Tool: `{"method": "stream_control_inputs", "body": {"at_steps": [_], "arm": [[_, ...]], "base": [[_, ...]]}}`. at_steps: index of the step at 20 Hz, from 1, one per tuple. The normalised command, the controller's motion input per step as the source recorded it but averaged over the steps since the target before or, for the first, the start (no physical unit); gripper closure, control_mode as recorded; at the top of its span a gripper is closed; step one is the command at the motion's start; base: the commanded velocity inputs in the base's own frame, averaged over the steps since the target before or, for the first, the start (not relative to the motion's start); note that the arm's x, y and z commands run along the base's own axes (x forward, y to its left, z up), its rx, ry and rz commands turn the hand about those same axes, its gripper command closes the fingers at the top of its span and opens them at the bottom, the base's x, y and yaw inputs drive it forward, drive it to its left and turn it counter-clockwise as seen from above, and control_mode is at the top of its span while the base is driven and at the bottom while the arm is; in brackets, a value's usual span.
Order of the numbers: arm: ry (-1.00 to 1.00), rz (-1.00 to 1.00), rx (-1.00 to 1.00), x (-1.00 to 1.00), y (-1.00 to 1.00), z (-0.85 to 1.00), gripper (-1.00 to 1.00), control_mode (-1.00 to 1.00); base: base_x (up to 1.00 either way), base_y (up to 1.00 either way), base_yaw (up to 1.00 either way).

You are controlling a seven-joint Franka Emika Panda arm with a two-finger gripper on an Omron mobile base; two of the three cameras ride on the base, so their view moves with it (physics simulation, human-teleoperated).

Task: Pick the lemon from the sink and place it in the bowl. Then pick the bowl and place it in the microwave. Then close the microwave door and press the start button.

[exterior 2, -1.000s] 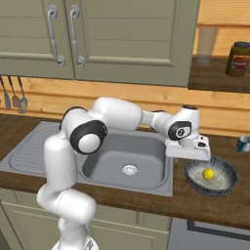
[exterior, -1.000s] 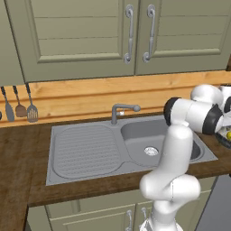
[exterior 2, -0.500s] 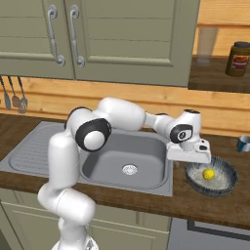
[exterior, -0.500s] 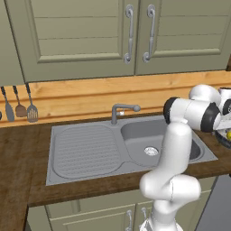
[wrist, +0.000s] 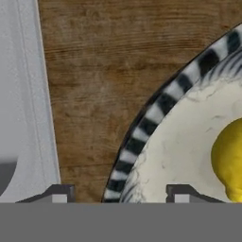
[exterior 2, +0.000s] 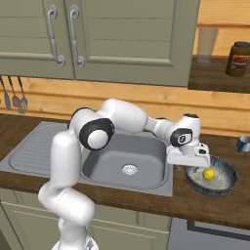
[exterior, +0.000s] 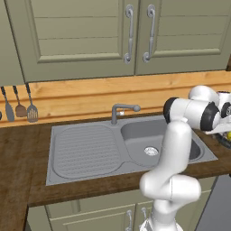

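The yellow lemon (exterior 2: 208, 174) lies inside the dark grey ribbed bowl (exterior 2: 229, 183), which stands on the wooden counter just right of the sink (exterior 2: 122, 158). My gripper (exterior 2: 192, 166) hangs open, pointing down over the bowl's left rim. In the hand view the striped bowl rim (wrist: 156, 113) runs up between the two fingertips, with the gripper (wrist: 118, 194) straddling it. The lemon (wrist: 230, 160) sits to the right, outside the fingers, and the sink edge (wrist: 26, 94) is on the left. The microwave is out of view.
The grey tap (exterior: 121, 110) stands behind the basin, the draining board (exterior: 85, 151) to its left. Utensils (exterior: 20, 107) hang on the wall at far left. A jar (exterior 2: 238, 58) and a glass (exterior 2: 207, 45) stand on a shelf above, with a metal cup (exterior 2: 244, 143) at right.
The hand has sunk a little toward the bowl's left rim. The lemon has stayed in the bowl.
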Motion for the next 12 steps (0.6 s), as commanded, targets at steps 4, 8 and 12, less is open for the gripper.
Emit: {"method": "stream_control_inputs", "body": {"at_steps": [4,8,12], "arm": [[0.0,0.01,0.0,0.0,0.0,-0.03,1.0,-1.0],[0.0,0.0,0.0,0.0,0.0,-0.01,1.0,-1.0],[0.0,0.0,0.0,-0.04,0.0,0.0,1.0,-1.0]], "base": [[0.0,0.0,0.0],[0.0,0.0,0.0],[0.0,0.0,0.0]]}}
